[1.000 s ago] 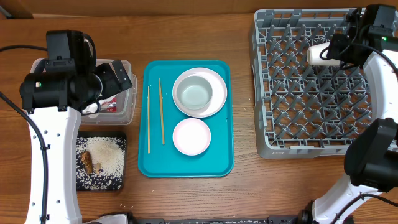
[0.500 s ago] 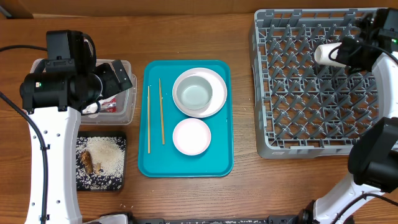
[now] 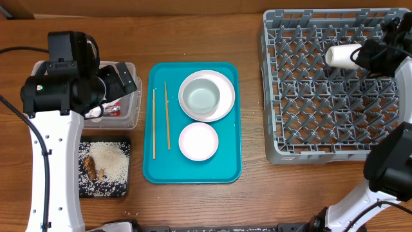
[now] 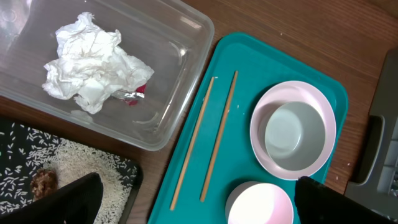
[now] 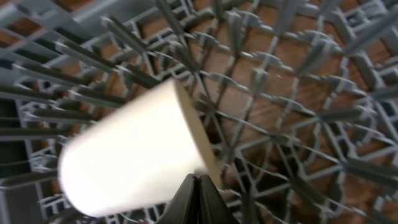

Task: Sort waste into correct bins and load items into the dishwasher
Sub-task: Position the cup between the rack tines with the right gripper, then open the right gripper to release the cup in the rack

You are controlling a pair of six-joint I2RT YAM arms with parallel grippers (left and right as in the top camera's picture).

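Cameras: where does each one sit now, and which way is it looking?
Overhead: fixed above the table, looking straight down on the teal rectangular tray and large grey plastic dish rack; left arm and right arm show.
Left wrist: above the clear plastic tub, facing down at it and the tray; its dark fingers at the bottom corners.
Right wrist: over the rack, looking down at the small white cylindrical cup; its fingertips bottom centre.
Shared: overhead and left wrist both show the pair of thin wooden chopsticks.
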